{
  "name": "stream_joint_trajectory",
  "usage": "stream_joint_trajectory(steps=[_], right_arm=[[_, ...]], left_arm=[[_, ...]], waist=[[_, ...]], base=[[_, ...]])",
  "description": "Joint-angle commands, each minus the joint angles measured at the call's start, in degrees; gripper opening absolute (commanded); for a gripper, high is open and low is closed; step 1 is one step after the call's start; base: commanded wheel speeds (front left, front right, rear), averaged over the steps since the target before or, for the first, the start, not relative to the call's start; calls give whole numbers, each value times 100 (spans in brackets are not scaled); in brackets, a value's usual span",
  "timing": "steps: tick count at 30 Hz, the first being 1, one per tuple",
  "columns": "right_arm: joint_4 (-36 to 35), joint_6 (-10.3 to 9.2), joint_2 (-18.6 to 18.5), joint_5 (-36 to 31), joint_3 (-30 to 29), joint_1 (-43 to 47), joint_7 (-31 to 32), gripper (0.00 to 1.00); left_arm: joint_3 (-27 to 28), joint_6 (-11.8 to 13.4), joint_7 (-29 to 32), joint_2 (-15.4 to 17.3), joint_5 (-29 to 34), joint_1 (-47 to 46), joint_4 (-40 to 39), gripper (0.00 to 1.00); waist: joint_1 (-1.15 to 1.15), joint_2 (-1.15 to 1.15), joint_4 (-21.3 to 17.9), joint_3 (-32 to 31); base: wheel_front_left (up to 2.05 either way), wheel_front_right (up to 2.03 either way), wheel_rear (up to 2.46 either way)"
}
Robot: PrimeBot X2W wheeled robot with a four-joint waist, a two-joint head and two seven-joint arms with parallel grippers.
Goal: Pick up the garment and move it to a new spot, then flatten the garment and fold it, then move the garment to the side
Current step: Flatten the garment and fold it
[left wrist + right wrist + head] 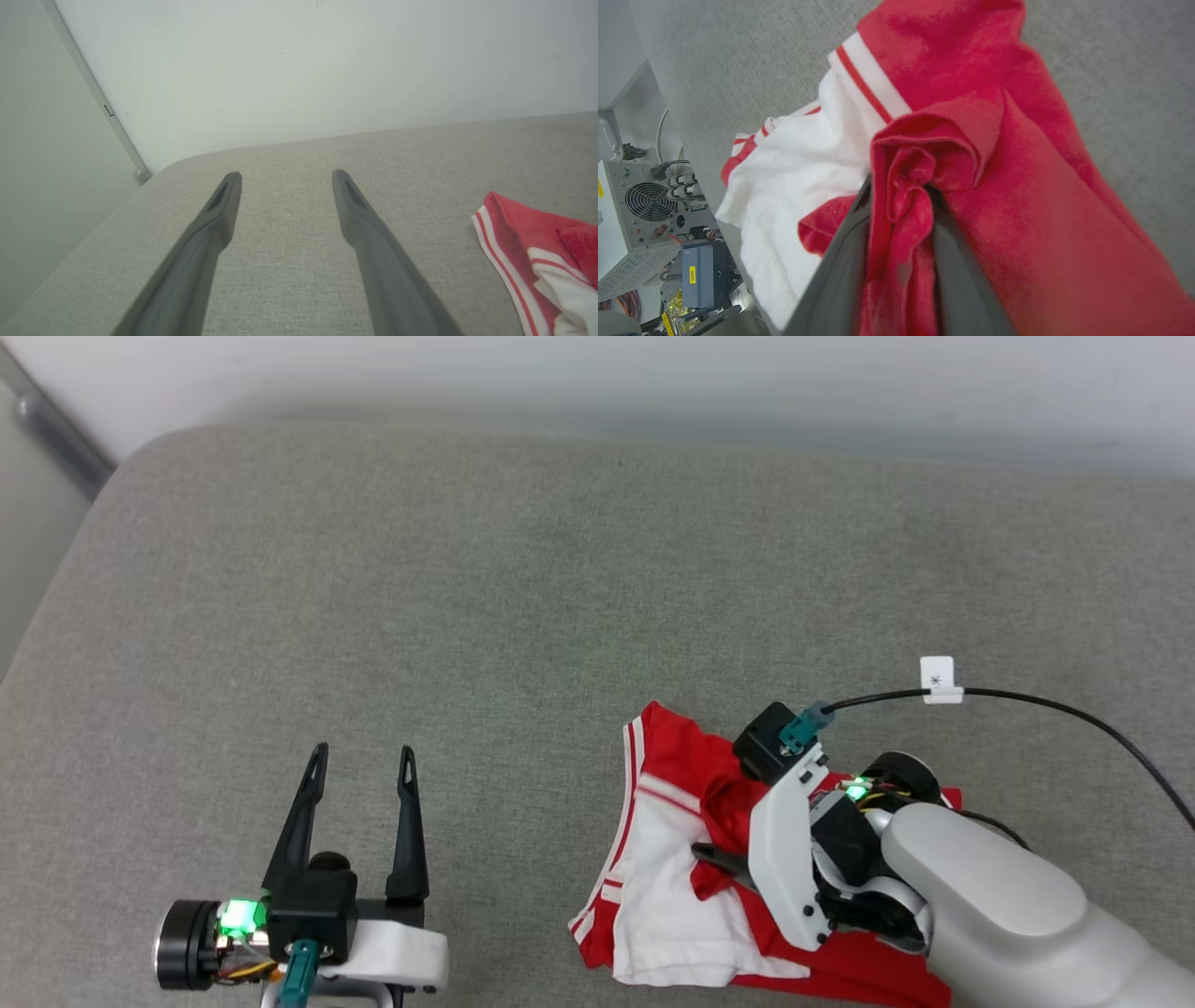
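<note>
1. At the near left, the left claw (364, 751) hovers over the grey cushioned surface (523, 616). Its two dark fingers (297, 831) are spread wide apart with nothing between them and point toward the far side; the left wrist view shows the same wide gap (286, 175).
2. At the near right, the garment (672, 887) lies crumpled on the cushioned surface. Its red body is bunched, a white sleeve with red-and-white striped trim is turned toward the left, and its near edge runs out of the head view.
3. The right claw (714, 854) reaches down onto the garment from the right. In the right wrist view (901, 196) a rolled fold of the red cloth (1017, 186) sits between its two fingers (840, 266), which are opening to release the garment.
4. Just beyond the right wrist, a black cable (1027, 700) with a small white tag (938, 679) arcs off to the right.
5. Farther out, the cushioned surface runs to a rounded far-left corner.
6. Farthest, a pale wall (597, 373) rises behind it.
</note>
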Motion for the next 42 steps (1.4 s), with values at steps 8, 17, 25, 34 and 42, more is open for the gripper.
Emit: stream_joint_trajectory(steps=[8, 17, 25, 34, 42], right_arm=[[-745, -9, -780, -389, -124, -82, -1570, 100], [-841, -9, -861, -2043, -2176, 689, -3715, 100], [-1348, -9, -159, -3482, -4546, 2197, -4244, 100], [-2583, -8, 891, -4196, -5997, 3942, -4253, 100], [-3036, -8, 1406, -4320, -6307, 4769, -4255, 100]], left_arm=[[97, 4, -13, 78, 27, 350, 30, 100], [110, -21, -13, 75, 30, 523, -61, 100], [188, 23, -13, 69, -5, 707, -146, 100], [285, -61, -13, 84, -31, 952, -237, 100], [347, -159, -13, 101, -50, 1117, -288, 100]], waist=[[-1, 0, -335, -518], [-1, 0, -610, -833], [-1, 0, -779, -1000], [-1, 0, -848, -1071], [-1, 0, -810, -1133]], base=[[0, 0, 0], [0, 0, 0], [0, 0, 0], [0, 0, 0], [0, 0, 0]])
